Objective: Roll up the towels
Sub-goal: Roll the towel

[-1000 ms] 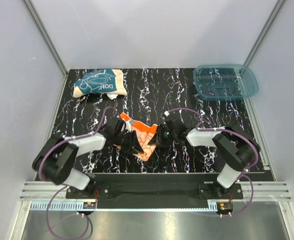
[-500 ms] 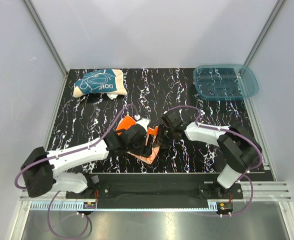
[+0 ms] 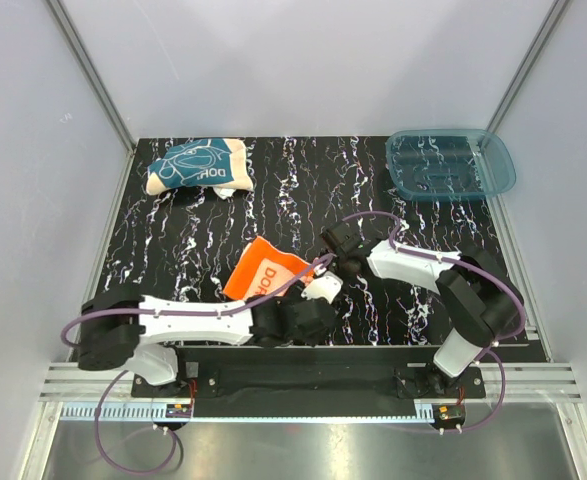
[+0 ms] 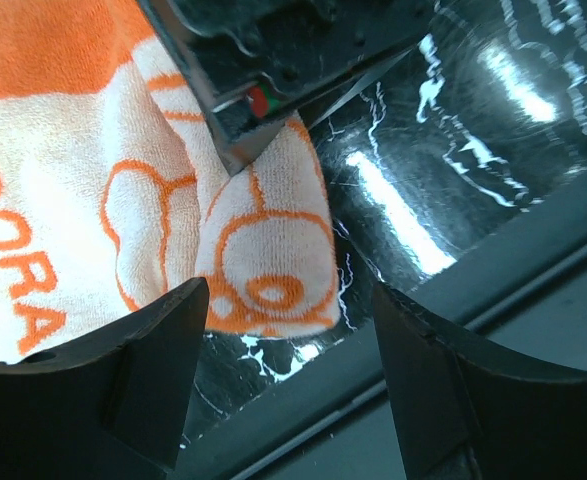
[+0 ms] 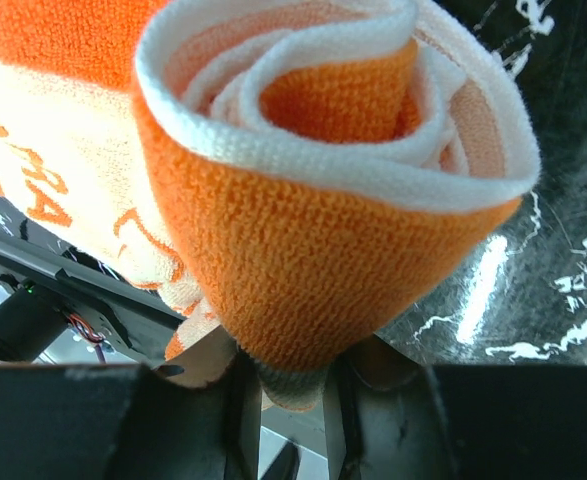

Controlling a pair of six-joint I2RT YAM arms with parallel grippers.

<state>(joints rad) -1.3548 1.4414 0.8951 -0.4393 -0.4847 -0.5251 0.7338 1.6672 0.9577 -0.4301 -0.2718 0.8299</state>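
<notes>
Over the black marbled table (image 3: 173, 225), the top view is showing the translucent blue tray (image 3: 450, 163) sitting at the far right corner, with both towels lying outside it. The teal towel (image 3: 195, 165) is resting bunched at the far left, well apart from the arms. The orange towel (image 3: 261, 275) is sitting near the front middle, its right end reaching to the right gripper (image 3: 335, 268), while the left gripper (image 3: 308, 308) is hovering just in front of it. From the left wrist, the left gripper (image 4: 291, 300) is standing with its jaws spread wide and gripping nothing, a cream-and-orange corner of the orange towel (image 4: 263, 260) hanging just beyond them above the table (image 4: 443, 190). From the right wrist, the right gripper (image 5: 291, 395) is pinching the rolled end of the orange towel (image 5: 313, 200), whose layers are spiralling above the fingers (image 5: 123, 420).
</notes>
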